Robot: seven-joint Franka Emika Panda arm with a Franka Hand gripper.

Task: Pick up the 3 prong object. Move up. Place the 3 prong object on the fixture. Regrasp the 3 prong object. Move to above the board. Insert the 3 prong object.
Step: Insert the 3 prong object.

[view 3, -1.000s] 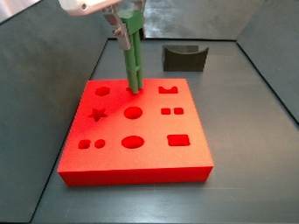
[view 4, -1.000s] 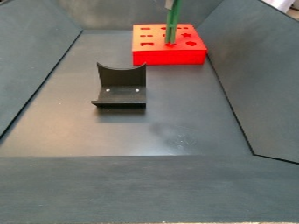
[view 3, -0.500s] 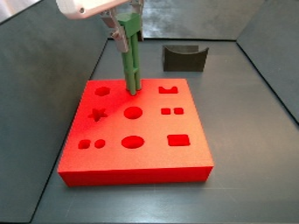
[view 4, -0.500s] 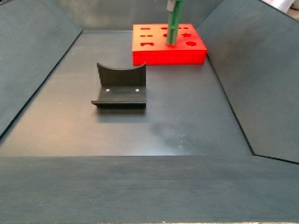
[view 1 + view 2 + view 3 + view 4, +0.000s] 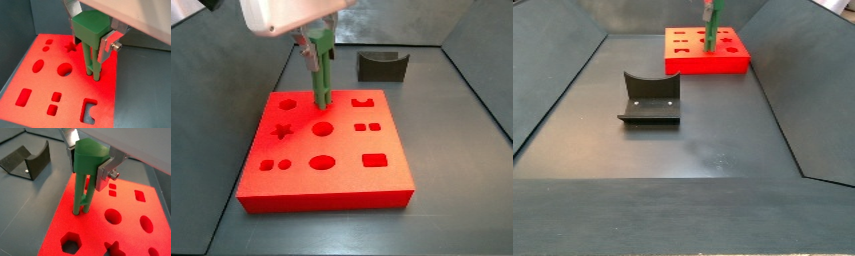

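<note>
gripper clamped on green peg upright above red board, prongs partway into board holes; fixture well apart

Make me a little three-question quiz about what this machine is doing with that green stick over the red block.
1. True or false: the 3 prong object lies flat on the floor.
2. What grips it? A) end effector B) fixture
3. Fill in: its lower tips are inside the red ____.

Key: 1 false, it stands upright. 2 A; the fixture holds nothing. 3 board.
</note>
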